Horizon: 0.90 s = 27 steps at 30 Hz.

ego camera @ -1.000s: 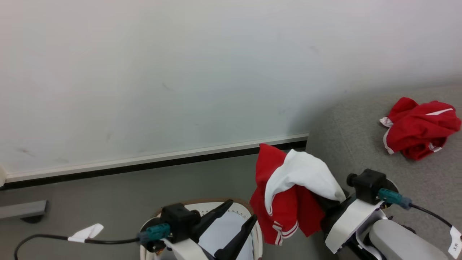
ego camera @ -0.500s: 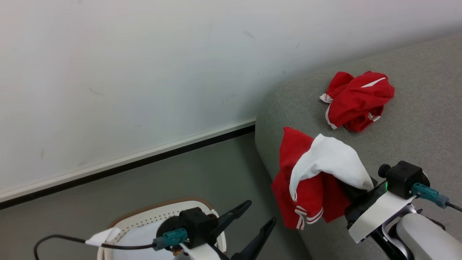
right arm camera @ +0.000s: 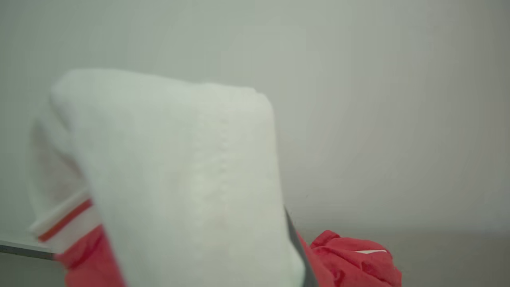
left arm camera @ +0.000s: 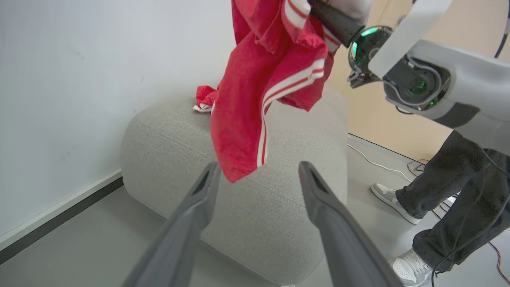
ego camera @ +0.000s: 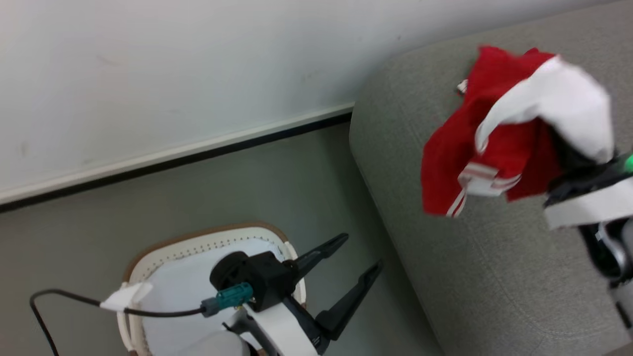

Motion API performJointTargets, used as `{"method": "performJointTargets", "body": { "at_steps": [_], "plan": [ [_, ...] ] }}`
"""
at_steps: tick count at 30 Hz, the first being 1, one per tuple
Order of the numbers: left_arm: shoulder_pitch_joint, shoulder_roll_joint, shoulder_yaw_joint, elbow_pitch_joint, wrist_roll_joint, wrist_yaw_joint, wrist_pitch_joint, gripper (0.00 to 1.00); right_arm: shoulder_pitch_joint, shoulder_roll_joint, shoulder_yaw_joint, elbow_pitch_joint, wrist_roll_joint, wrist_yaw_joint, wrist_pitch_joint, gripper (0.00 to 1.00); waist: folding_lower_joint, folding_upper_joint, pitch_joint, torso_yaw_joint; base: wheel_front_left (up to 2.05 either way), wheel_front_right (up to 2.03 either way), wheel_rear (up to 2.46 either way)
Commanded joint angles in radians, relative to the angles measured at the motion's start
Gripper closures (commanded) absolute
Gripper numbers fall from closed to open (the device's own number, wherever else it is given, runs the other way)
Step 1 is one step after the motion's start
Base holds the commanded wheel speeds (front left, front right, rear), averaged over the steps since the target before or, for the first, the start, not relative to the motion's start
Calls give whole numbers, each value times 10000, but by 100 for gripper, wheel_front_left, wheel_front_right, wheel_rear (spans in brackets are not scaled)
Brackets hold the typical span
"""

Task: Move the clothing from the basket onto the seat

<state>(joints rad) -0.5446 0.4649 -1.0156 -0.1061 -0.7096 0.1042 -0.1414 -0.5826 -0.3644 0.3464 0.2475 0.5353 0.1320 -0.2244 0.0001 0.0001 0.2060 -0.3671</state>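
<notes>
Head view: the right gripper (ego camera: 568, 158) was pinched tight on a red and white garment (ego camera: 474, 148). The garment hung in the air over the grey seat (ego camera: 494, 277). The left gripper (ego camera: 362, 252) had its two fingers spread wide with nothing in them, over the floor (ego camera: 198, 188) just beside the basket (ego camera: 198, 242). The part of the basket I could see held just its pale lining; the left arm hid the rest.

Left wrist view: the garment dangled from up high, its striped end low between the two spread fingers but not touching them. A second red garment (left arm camera: 205, 97) lay on the far side of the seat, near the wall (left arm camera: 79, 79). A person's legs (left arm camera: 458, 179) stood well off to one side.

Right wrist view: a white panel of the held garment covered most of the fingers, and the second garment lay beyond on the seat.

I think the carry step was almost done. Next, the right arm should go down a bit over a bare patch of seat. Then its fingers should let go so the cloth drops there, not over the edge.
</notes>
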Motion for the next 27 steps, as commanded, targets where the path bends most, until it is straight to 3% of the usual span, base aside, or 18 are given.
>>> {"method": "performJointTargets", "body": {
  "at_steps": [1, 8, 14, 20, 27],
  "plan": [
    [-304, 140, 84, -101, 140, -83, 47, 0, -687, 61, -806, -193, -387, -26, 116, 100, -1, -1, 1198, 675, 0, 0, 0],
    [-995, 387, 361, -262, 332, -226, 89, 0, -3169, -63, -3900, -304, -1961, -26, 941, 100, -1, -1, 2681, 1358, 0, 0, 0],
    [-1606, 484, 636, -422, 424, -427, 9, 0, -5327, -557, -6666, 206, -3878, -26, 2168, 100, -1, -1, 3960, 2025, 0, 0, 0],
    [-1996, 632, 783, -499, 537, -577, -15, 0, -5733, -1194, -8765, 917, -5867, -26, 3105, 100, -1, -1, 5067, 2502, 0, 0, 0],
    [-1944, 557, 734, -373, 440, -613, -142, 0, -4939, 427, -11196, 1804, -7544, -26, 2680, 100, -1, -1, 5386, 2695, 0, 0, 0]
  ]
}}
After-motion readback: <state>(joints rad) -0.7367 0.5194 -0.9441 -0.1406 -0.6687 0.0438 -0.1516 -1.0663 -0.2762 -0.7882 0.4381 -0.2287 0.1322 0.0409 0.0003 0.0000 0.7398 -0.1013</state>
